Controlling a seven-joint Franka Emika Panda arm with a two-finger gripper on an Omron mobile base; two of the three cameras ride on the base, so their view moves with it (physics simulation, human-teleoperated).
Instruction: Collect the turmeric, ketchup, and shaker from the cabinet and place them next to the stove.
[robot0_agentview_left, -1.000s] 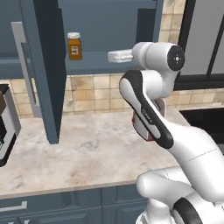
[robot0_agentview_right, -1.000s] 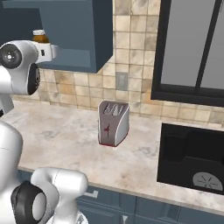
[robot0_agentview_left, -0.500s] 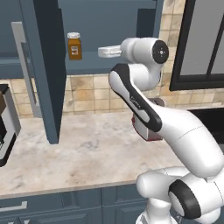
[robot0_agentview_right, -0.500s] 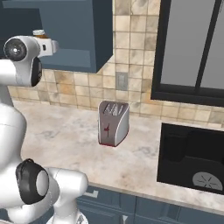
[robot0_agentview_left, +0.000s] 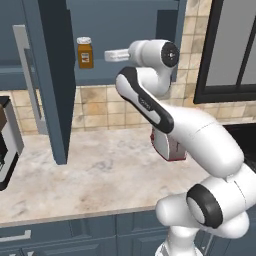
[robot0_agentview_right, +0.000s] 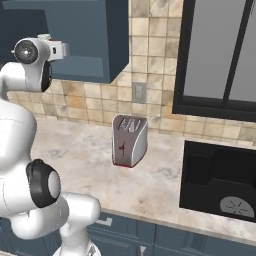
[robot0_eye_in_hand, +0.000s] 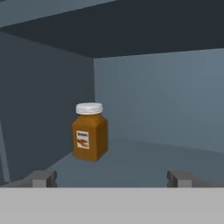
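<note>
Left base view: one turmeric jar stands on the shelf of the open cabinet, its door swung out with one long grey bar handle. The arm's hand reaches toward the shelf, just right of the jar and apart from it. One toaster sits on the counter.

Right base view: one toaster, one sink to its right.

Hand view: the gripper is spread wide and empty; one turmeric jar stands ahead, left of centre.
</note>
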